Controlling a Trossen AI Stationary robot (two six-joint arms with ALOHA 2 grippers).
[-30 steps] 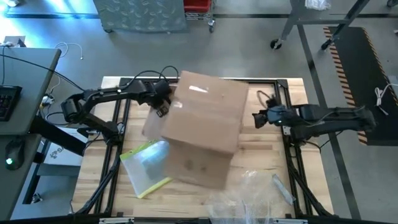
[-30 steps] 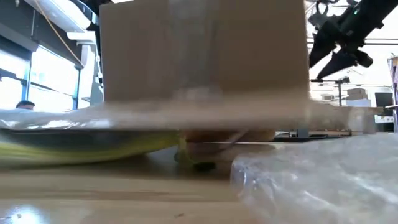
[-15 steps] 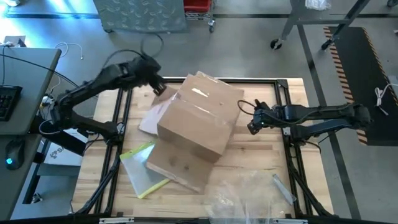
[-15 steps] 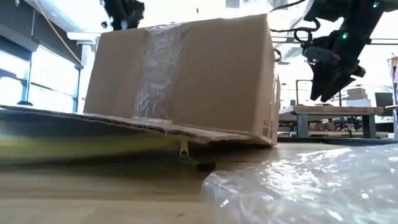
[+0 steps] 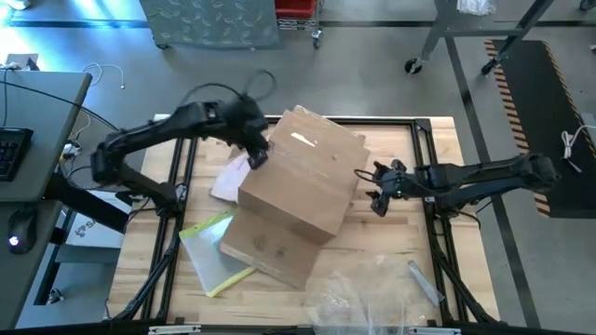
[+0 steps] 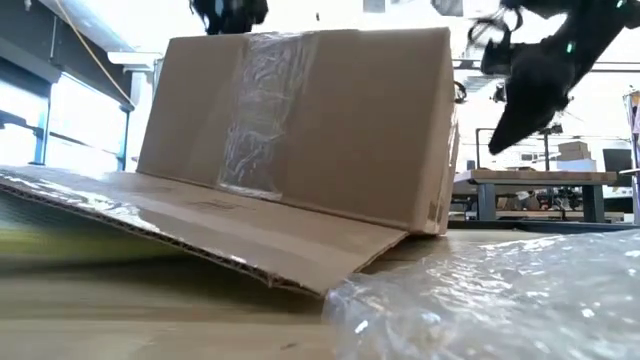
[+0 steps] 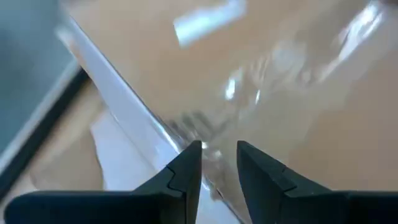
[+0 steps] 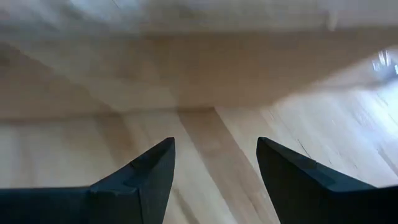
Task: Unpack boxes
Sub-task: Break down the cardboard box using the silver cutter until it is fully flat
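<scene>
- Nearest the low camera lies the film, crinkly and clear, at the table's near edge; it is loose stuff, not mine to grip now.
- Next comes the sleeve, flat with a yellow edge, partly tucked under the box's open flap.
- Then the box, brown corrugated card, sits mid-table, tipped on its side with that flap spread toward the near edge and a tape strip running down the face seen from the low camera.
- My left gripper is at the box's far-left upper edge; in its wrist view the fingers stand a narrow gap apart over the taped edge, and I cannot tell if they pinch anything.
- My right gripper hangs just beside the box's right side, jaws apart and empty, bare wood showing between the fingers.
- I judge the box light for its bulk and probably near empty, since it rests tilted so easily; the walls are stiff but the flaps bend.
- The tape looks slick, so I would avoid gripping there.
- A flap edge or an open rim seems the best hold, one thin wall between the fingers, with my other gripper steadying the opposite side.
- Pinching too hard could crease the card.
</scene>
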